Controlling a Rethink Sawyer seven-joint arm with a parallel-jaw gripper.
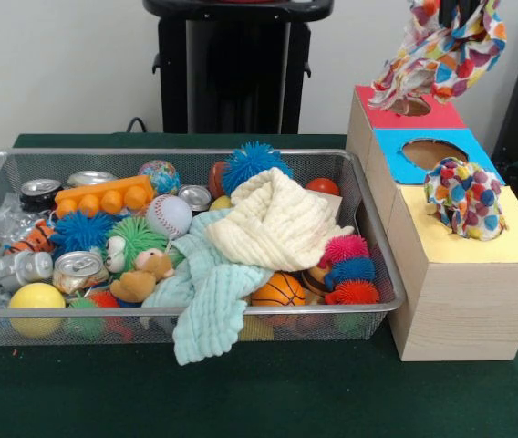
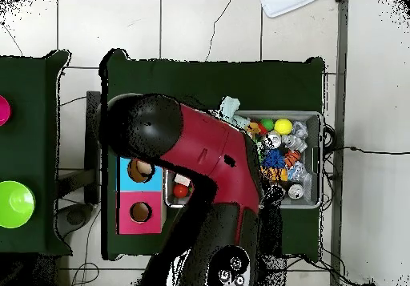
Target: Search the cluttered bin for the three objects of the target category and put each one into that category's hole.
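My gripper [image 1: 464, 13] is at the top right edge of the front view, above the boxes. It is shut on a spotted cloth [image 1: 441, 50] that hangs over the red-topped box. A second spotted cloth [image 1: 464, 196] sits bunched in the hole of the yellow-topped box [image 1: 514, 246] and sticks up out of it, hiding most of the hole. The wire mesh bin [image 1: 195, 315] stands to the left, full of toys; no spotted cloth shows in it. In the overhead view my arm [image 2: 208, 163] hides the gripper and the yellow box.
A cream cloth [image 1: 273, 224] and a mint cloth [image 1: 209, 292] lie on the bin's clutter; the mint one hangs over the front rim. Balls, cans and plush toys fill the bin. The blue-topped hole [image 1: 432, 151] and red-topped hole [image 1: 411, 107] lie behind the yellow box.
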